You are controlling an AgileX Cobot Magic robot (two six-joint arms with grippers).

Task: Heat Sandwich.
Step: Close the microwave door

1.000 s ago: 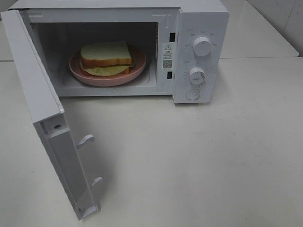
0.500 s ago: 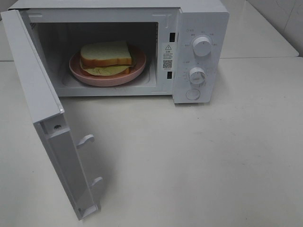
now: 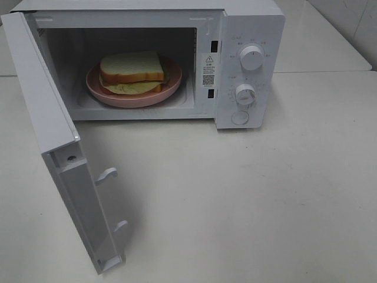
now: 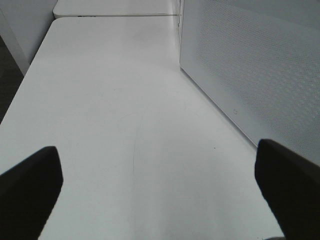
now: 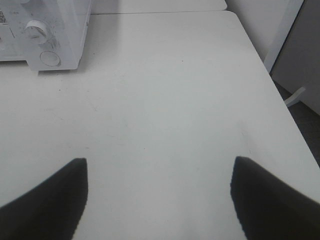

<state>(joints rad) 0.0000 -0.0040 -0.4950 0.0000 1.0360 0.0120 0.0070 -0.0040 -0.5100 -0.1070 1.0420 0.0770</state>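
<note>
The sandwich [image 3: 132, 69], white bread with tan crust and pale yellow-green filling, lies on a round pink plate [image 3: 172, 87] inside the open white microwave [image 3: 250, 23]. The microwave door [image 3: 56, 135] swings out toward the front left. Neither gripper appears in the exterior high view. In the left wrist view my left gripper [image 4: 157, 182] stands open over bare table, beside the perforated outer face of the door [image 4: 255, 75]. My right gripper [image 5: 159, 187] is open and empty over the table; the microwave's control corner with its knobs [image 5: 37, 30] lies ahead of it.
The microwave's two knobs [image 3: 251, 58] and round button [image 3: 240, 117] face forward on its right panel. The white table [image 3: 265, 194] extends to the right and front. Its edge and dark floor [image 5: 305, 120] show in the right wrist view.
</note>
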